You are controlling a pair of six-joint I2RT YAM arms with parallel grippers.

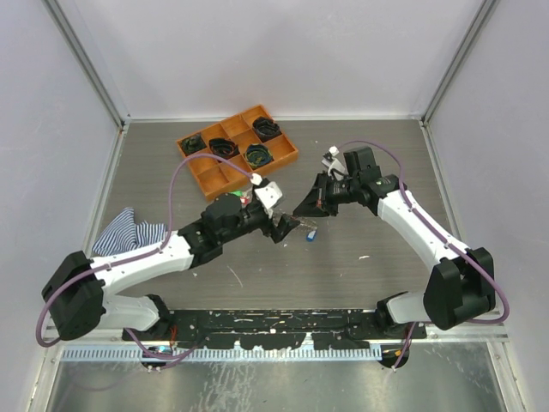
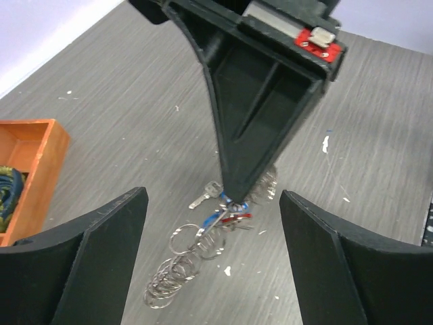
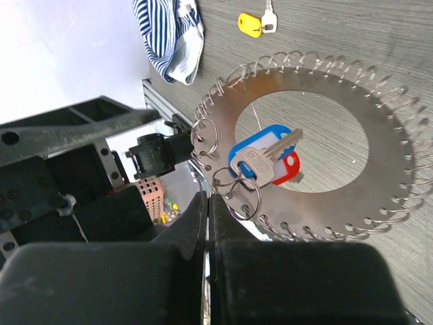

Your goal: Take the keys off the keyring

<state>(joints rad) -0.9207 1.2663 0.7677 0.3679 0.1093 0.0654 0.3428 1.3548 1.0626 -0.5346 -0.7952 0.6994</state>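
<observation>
The keyring [image 3: 379,115] is a flat, silvery metal ring with a wide round hole, its outer edge fringed all round with small wire loops. It is at the middle of the grey worktop [image 3: 379,40]. The right hand [image 3: 208,203] is closed, pinching its rim. Beside that pinch, two keys [image 3: 260,159] with blue and red tags hang from one loop. The left hand [image 2: 212,193] is spread wide and holds nothing, one finger on either side. A yellow-tagged key [image 3: 252,25] lies apart on the worktop.
</observation>
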